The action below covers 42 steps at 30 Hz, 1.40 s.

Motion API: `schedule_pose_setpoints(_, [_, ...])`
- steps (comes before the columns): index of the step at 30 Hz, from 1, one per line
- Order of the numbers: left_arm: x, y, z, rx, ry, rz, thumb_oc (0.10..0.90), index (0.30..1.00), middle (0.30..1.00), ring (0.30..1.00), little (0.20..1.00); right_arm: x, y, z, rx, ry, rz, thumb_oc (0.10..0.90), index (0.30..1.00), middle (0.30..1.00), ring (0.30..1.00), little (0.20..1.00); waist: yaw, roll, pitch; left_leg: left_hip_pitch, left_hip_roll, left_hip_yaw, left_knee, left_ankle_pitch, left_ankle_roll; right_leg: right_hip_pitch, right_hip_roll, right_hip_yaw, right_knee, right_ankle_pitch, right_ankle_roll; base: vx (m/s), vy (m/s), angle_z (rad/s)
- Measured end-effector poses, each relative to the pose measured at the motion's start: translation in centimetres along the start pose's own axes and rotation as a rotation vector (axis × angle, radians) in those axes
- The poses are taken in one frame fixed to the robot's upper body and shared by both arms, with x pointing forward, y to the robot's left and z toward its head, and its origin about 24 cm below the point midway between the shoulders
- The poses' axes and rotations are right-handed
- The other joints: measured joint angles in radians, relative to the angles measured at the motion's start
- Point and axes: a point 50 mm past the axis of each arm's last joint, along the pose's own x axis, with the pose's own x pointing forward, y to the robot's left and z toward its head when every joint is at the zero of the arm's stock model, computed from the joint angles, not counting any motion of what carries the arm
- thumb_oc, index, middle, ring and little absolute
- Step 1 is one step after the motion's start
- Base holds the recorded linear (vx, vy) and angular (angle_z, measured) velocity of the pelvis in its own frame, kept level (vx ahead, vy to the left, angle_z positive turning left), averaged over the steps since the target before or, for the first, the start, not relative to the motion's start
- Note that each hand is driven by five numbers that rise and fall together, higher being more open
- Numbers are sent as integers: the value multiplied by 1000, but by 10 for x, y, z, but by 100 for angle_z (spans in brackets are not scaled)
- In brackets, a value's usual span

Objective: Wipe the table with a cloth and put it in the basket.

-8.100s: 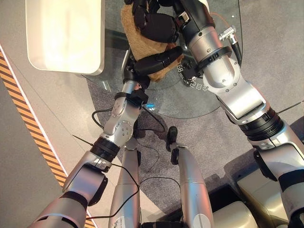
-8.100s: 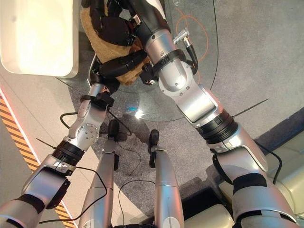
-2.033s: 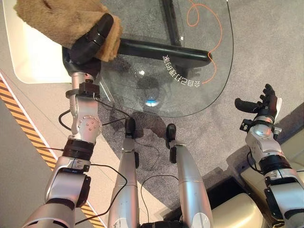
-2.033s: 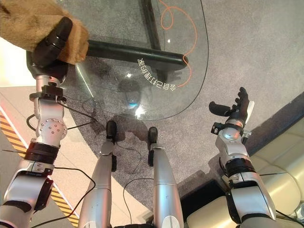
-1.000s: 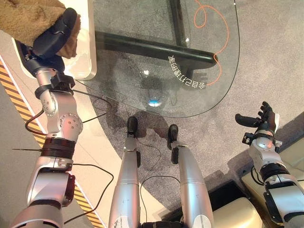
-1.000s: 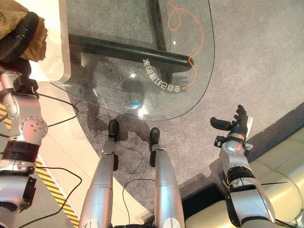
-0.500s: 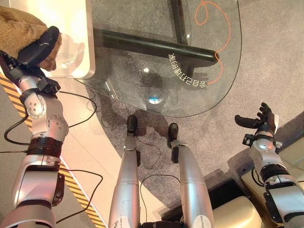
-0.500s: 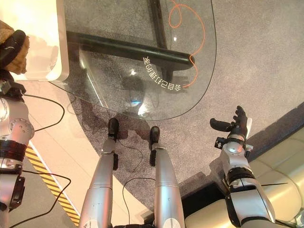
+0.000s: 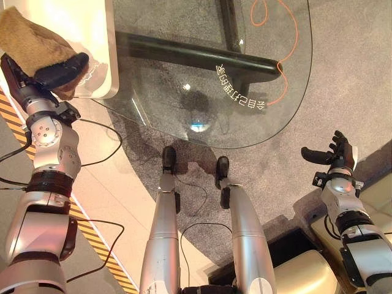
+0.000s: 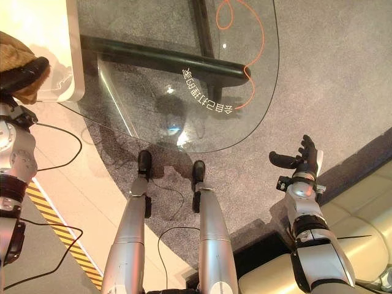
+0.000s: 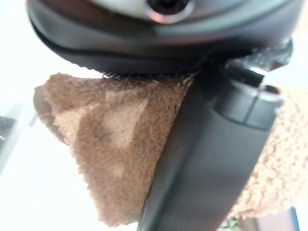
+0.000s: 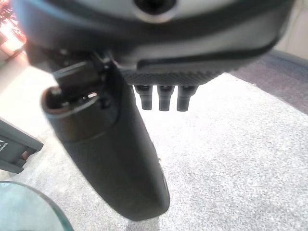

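Left eye view shows the left hand (image 9: 59, 71) clamped on the brown cloth (image 9: 27, 33), thumb pressed over it, above the near edge of the white basket (image 9: 105, 73). The basket sits on the left part of the glass table (image 9: 245, 92). The right hand (image 9: 334, 156) hangs well right of the table over the grey carpet (image 9: 355, 73), fingers spread and empty.

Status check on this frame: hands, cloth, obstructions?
Left hand shut on fuzzy brown cloth, beside the white basket. Right hand open, idle over carpet. Nothing blocking.
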Motion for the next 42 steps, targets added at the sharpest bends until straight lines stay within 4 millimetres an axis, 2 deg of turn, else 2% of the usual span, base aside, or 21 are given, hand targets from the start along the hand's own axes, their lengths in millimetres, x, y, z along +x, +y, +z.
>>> schedule_pose_setpoints(14, [9,-11,-3,147,135,-33,100,300,300,300,200,1,-1,2,-2,-5,1,800,900,900,900,900,-9,0,0,-1,2,1,1,0,0,-2,2,1,0,1,-1,0,0,0])
schedule_pose_setpoints(42, [24,-11,13,267,166,31,100,300,300,300,200,2,1,4,-7,-8,15,800,900,900,900,900,-24,-1,0,-15,2,-1,17,-3,-1,-10,3,0,0,-3,6,0,0,0])
